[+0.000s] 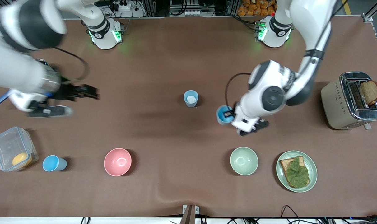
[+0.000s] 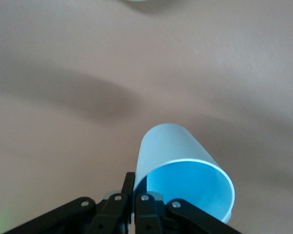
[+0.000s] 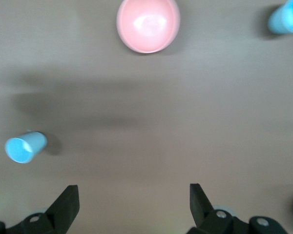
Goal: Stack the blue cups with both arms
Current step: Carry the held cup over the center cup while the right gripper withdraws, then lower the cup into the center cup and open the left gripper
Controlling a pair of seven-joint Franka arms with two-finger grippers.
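Note:
My left gripper (image 1: 228, 115) is shut on the rim of a blue cup (image 1: 222, 114), one finger inside and one outside. In the left wrist view the gripper (image 2: 132, 194) holds this cup (image 2: 178, 158) tilted; it is clear of the table. A second blue cup (image 1: 191, 98), with something white inside, stands upright mid-table and shows in the right wrist view (image 3: 24, 146). A third blue cup (image 1: 53, 163) sits beside the clear box, seen also in the right wrist view (image 3: 287, 19). My right gripper (image 1: 86, 91) is open and empty over bare table at the right arm's end (image 3: 133, 202).
A pink bowl (image 1: 117, 161) (image 3: 148, 24) and a pale green bowl (image 1: 244, 161) sit near the front camera. A plate (image 1: 313, 168) with bread and lettuce, a toaster (image 1: 341, 105) holding a bread slice, and a clear lidded box (image 1: 8, 146) stand toward the table's ends.

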